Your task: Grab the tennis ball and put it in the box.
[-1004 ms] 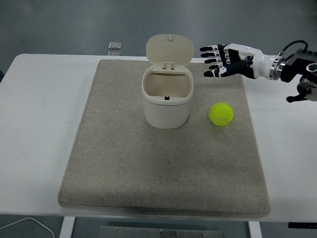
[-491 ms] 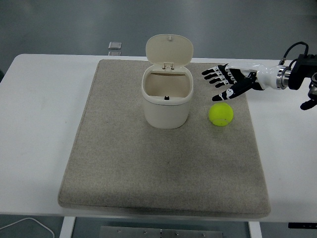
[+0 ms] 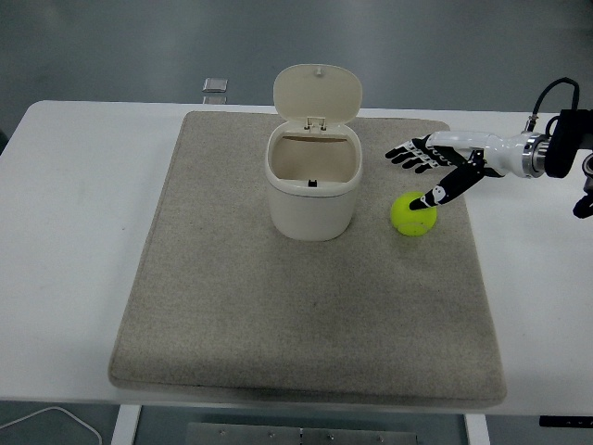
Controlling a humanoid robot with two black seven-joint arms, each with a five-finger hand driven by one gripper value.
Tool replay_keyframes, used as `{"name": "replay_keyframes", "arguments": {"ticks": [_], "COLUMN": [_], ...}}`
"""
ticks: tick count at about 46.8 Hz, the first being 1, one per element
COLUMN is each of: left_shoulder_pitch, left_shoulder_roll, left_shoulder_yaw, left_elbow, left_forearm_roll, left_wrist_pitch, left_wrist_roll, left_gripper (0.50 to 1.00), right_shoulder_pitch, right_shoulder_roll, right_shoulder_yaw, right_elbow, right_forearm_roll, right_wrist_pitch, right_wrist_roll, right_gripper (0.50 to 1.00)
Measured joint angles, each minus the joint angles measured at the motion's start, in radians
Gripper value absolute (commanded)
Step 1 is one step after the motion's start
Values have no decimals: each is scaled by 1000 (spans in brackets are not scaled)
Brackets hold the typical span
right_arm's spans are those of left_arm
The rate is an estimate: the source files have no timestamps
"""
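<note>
We observe the open-lidded box left of the tennis ball; right robot hand spread, thumb just over the ball.

Right arm cut off at the right edge.

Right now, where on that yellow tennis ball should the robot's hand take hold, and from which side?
Probably from above and the right. The tennis ball is round, so any opposite pair of sides would serve: thumb on one, fingers on the other. It sits free on the mat, the white box stands apart to its left, and the open right hand hovers just above it.
</note>
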Motion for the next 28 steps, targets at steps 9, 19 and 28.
{"name": "replay_keyframes", "arguments": {"ticks": [9, 19, 28], "left_shoulder_pitch": [0, 0, 0], "left_shoulder_roll": [0, 0, 0], "left_shoulder_yaw": [0, 0, 0], "left_elbow": [0, 0, 0], "left_forearm_roll": [0, 0, 0], "left_wrist_pitch": [0, 0, 0], "left_wrist_roll": [0, -1, 0], "left_gripper": [996, 996, 996], "right_shoulder_pitch": [-41, -74, -104], "right_shoulder_roll": [-29, -54, -42], "right_shoulder_yaw": [0, 2, 2], "right_elbow": [60, 94, 95], "right_forearm_roll": [-41, -91, -165], "right_wrist_pitch": [-37, -87, -150], "right_wrist_roll": [7, 38, 70], "right_gripper": [926, 926, 926]}}
